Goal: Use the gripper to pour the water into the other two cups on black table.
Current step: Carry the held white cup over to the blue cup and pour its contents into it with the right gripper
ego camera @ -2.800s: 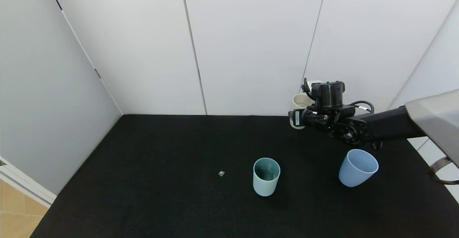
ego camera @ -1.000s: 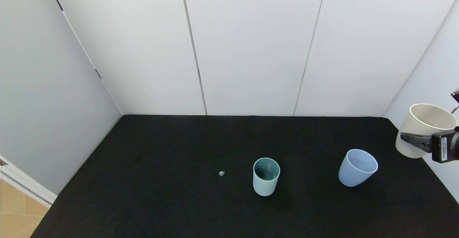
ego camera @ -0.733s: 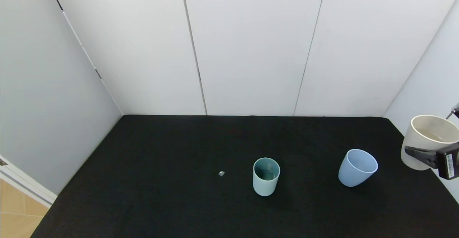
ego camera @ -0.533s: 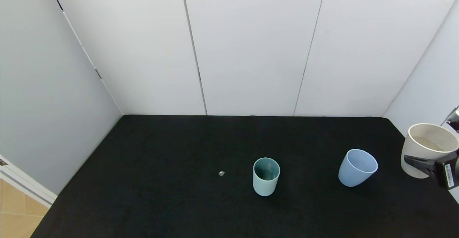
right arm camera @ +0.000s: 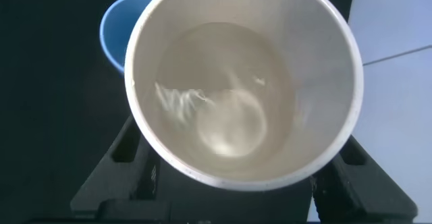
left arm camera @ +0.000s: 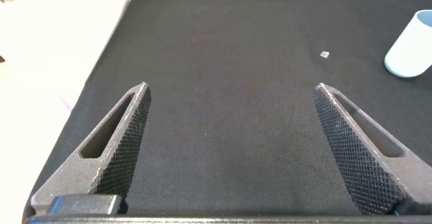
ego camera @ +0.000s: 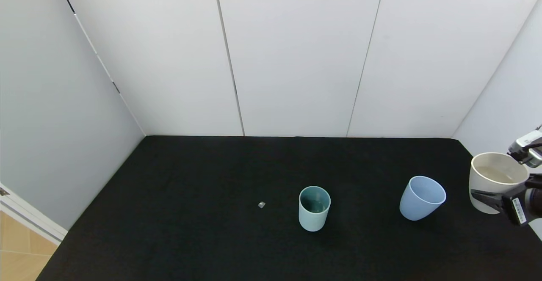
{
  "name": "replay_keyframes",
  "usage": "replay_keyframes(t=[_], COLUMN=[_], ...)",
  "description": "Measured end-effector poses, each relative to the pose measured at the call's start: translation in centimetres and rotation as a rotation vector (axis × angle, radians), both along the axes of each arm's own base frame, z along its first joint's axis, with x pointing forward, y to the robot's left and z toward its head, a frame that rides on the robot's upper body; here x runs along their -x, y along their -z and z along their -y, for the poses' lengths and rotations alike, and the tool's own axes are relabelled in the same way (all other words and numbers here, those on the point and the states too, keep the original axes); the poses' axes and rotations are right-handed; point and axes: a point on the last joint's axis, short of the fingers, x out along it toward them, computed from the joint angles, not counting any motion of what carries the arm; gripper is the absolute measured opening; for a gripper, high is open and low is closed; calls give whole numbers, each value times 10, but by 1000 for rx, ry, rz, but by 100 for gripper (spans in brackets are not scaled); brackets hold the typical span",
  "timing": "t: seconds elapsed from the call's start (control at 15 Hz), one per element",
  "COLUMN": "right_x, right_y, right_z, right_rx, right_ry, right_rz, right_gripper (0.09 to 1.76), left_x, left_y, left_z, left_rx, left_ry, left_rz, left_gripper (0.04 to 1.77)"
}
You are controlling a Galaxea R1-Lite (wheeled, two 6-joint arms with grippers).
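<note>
My right gripper (ego camera: 496, 193) is shut on the beige cup (ego camera: 491, 179) and holds it upright at the far right edge of the black table (ego camera: 190, 188). In the right wrist view the beige cup (right arm camera: 243, 82) fills the frame, with rippling water (right arm camera: 223, 113) in it and the black fingers (right arm camera: 125, 163) at its sides. The periwinkle-blue cup (ego camera: 422, 198) stands just left of it and also shows in the right wrist view (right arm camera: 116, 35). The teal cup (ego camera: 314, 208) stands at the table's middle. My left gripper (left arm camera: 229, 92) is open and empty over the table's left part.
A small grey speck (ego camera: 261, 205) lies on the cloth left of the teal cup. White walls close the table at the back and both sides. The left wrist view shows the speck (left arm camera: 325, 54) and the teal cup (left arm camera: 410, 38) farther off.
My right gripper carried the beige cup from the back of the table out to the far right edge, raising it a little, and has now shifted it slightly left toward the blue cup.
</note>
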Motion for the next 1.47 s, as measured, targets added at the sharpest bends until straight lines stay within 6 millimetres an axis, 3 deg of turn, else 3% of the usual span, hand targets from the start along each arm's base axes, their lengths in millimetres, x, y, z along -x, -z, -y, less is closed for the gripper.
replay_keyframes(t=[0.6, 1.47], right_x=[-35, -53], right_y=[23, 34], right_z=[8, 12], right_rx=[179, 369], right_ry=[-15, -65], right_rz=[-28, -93], right_gripper=[124, 124], left_x=[0, 0], left_y=[0, 0], left_z=[0, 0], left_rx=[0, 0], left_ry=[-1, 0], left_rz=[0, 0], left_gripper=[172, 172])
